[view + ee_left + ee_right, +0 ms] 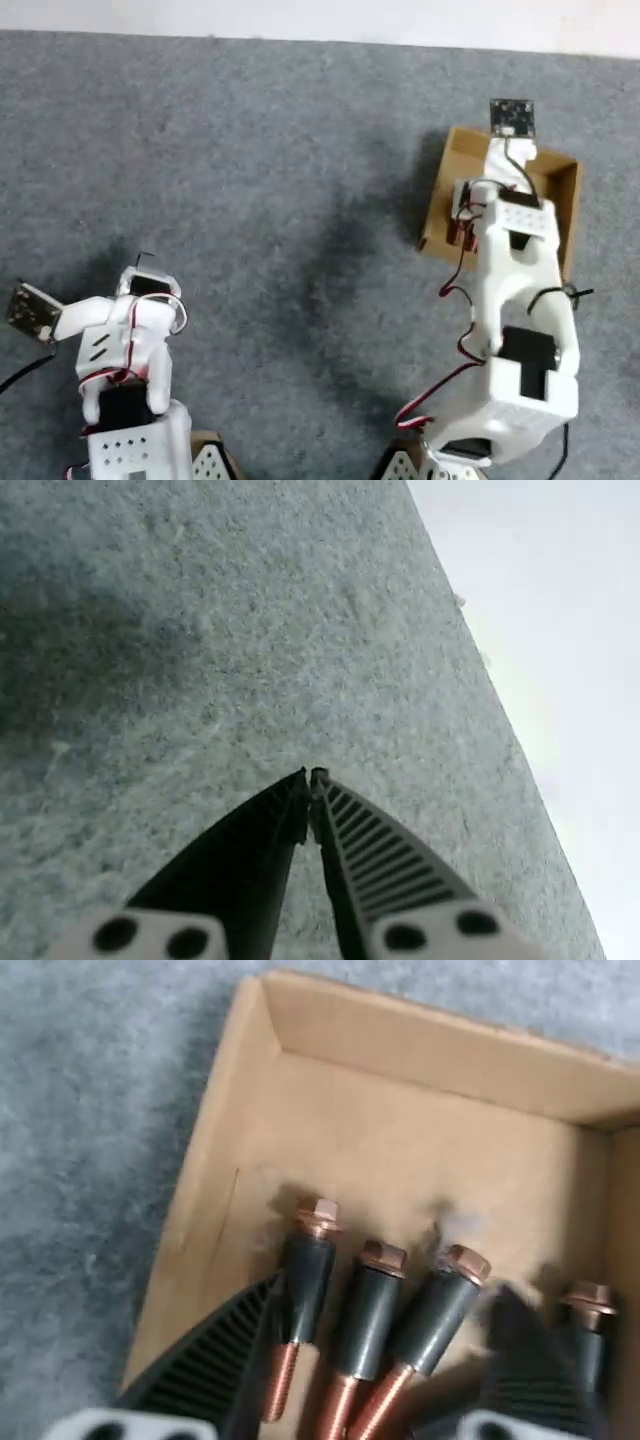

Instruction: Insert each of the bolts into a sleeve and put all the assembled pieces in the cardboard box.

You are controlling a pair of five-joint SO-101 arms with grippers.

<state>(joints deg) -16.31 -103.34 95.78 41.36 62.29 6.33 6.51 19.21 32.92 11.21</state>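
Right wrist view has my right gripper (390, 1305) spread wide, gripping nothing, straddling sleeved bolts (365, 1310) in the cardboard box (400, 1050) at far right; my left gripper (312, 780) is closed, empty, over carpet (200, 630). Lifting crooked, a finger could drag one out. High view hides those pieces under my arm (515, 270).

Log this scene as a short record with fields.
box: on the grey mat, under the right arm
bolts: four lying in the box; three plainly in dark sleeves, fourth partly hidden
right end effector: open, fingers flanking three bolts
left end effector: shut, empty, over the mat
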